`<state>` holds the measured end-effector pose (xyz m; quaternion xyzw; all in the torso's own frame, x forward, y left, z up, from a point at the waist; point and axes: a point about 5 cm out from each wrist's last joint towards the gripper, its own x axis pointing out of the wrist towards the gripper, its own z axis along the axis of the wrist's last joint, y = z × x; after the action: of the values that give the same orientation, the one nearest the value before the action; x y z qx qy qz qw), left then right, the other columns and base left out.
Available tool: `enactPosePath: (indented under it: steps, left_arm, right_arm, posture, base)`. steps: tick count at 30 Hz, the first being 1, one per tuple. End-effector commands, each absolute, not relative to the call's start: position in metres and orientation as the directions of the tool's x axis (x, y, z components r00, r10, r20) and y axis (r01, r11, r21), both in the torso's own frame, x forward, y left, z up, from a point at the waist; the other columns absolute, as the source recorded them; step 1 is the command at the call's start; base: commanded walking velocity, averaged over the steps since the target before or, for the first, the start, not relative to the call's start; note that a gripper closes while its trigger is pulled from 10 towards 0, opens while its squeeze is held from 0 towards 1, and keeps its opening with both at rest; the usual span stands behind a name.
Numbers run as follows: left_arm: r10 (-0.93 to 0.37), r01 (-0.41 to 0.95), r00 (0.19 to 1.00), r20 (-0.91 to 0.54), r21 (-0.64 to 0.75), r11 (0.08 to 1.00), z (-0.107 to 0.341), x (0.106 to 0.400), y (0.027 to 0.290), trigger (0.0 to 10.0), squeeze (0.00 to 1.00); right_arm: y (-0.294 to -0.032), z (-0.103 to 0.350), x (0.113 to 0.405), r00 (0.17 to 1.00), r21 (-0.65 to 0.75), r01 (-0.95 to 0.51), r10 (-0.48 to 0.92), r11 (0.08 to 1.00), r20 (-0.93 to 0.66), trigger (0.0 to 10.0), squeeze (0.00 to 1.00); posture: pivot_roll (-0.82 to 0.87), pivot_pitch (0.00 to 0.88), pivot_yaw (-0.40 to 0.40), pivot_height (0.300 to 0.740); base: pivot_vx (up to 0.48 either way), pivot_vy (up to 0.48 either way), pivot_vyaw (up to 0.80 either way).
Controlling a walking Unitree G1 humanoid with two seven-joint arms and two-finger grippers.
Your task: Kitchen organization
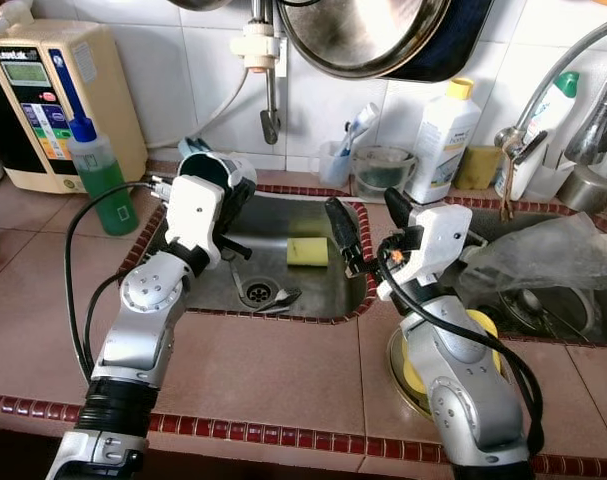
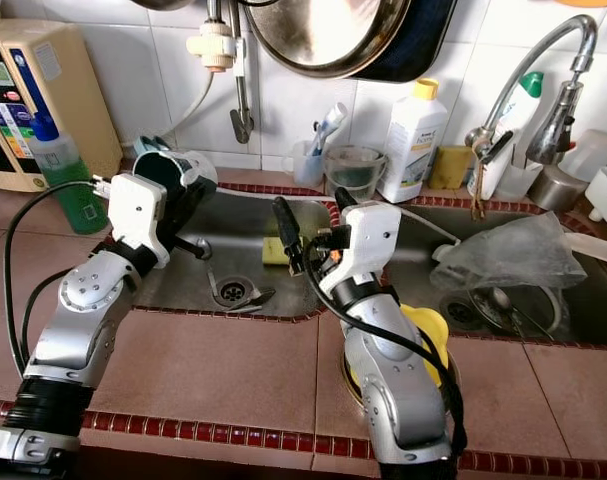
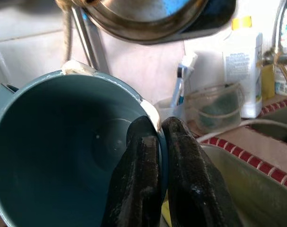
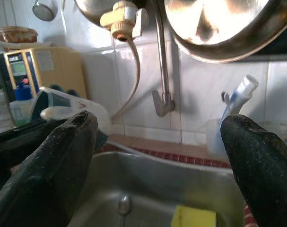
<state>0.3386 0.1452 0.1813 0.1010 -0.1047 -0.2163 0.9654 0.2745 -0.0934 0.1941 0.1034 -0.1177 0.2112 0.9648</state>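
Now — left tool (image 3: 160, 142) pinches teal mug (image 3: 53, 142) rim; sink (image 1: 198, 285) holds sponge (image 1: 307, 251)

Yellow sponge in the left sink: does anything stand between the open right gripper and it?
Nothing visible does. The right gripper hangs open above the basin's right edge, and the yellow sponge lies uncovered on the sink floor just beside it.

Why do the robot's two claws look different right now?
The left claw is shut, pinching the rim of a teal cup; the right claw is wide open, holding nothing. The left sits at the sink's left edge, the right at its right edge. Both have black fingers.
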Motion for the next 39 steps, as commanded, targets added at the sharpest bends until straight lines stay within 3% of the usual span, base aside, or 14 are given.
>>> enactPosePath:
  steps: [1, 15, 29, 39]
  left_arm:
    - [-0.462, 0.405, 0.871, 0.166, 0.289, 0.867, 0.188, 0.342, 0.144, 10.0, 0.00]
    - [-0.514, 0.456, 0.852, 0.097, 0.345, 0.820, 0.176, 0.349, 0.149, 10.0, 0.00]
    - [-0.537, 0.505, 0.844, -0.007, 0.352, 0.788, 0.148, 0.346, 0.152, 10.0, 0.00]
    - [-0.519, 0.512, 0.850, -0.086, 0.365, 0.778, 0.136, 0.348, 0.156, 10.0, 0.00]
  right_arm:
    - [-0.094, 0.197, 0.271, 0.879, 0.147, -0.444, 0.398, 0.884, 0.264, 10.0, 0.00]
    - [-0.096, 0.179, 0.244, 0.902, 0.135, -0.431, 0.426, 0.892, 0.069, 10.0, 0.00]
    - [-0.095, 0.177, 0.225, 0.901, 0.147, -0.429, 0.434, 0.891, 0.000, 10.0, 0.00]
    - [-0.097, 0.179, 0.216, 0.899, 0.177, -0.426, 0.437, 0.887, -0.029, 10.0, 0.00]
  posture:
    - [-0.11, 0.021, 0.018, 0.740]
    - [-0.13, 0.088, 0.013, 0.740]
    - [-0.15, 0.180, -0.002, 0.740]
    - [-0.17, 0.198, 0.003, 0.740]
  base:
    - [0.000, 0.000, 0.00]
    - [0.000, 0.000, 0.00]
    - [0.000, 0.000, 0.00]
    - [0.000, 0.000, 0.00]
